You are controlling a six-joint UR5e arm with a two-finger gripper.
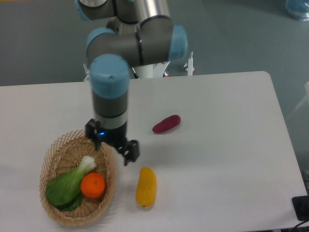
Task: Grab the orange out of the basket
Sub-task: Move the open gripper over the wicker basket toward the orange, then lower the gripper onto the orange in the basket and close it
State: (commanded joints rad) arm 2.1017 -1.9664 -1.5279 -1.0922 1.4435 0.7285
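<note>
- Since the basket (54, 159) sits nearest the left edge of the white surface (227, 145), I take it as my landmark; it is woven wicker, and its rim keeps what is inside from rolling off.
- Inside the basket, on its left half, lies a leafy green vegetable (67, 184) with a pale stalk pointing up toward the far rim.
- Touching that vegetable's right side rests the orange (92, 185), round and glossy, low in the basket toward its near right wall. Its top looks uncovered, so I judge a reach from above would meet it freely.
- Over the basket's far right rim hangs the gripper (114, 149), pointed downward on the arm's vertical wrist. It holds nothing, and the dark jaws appear spread apart, one over the rim and one just outside it, though the gap is hard to gauge from here. It stands above and a little beyond the orange, so I would guess it is lining up for a descent.
- Just right of the basket, on the bare surface, lies an elongated yellow fruit (146, 187).
- Farther right of the basket and toward the back lies a purple sweet potato (166, 124), well apart from everything else.
</note>
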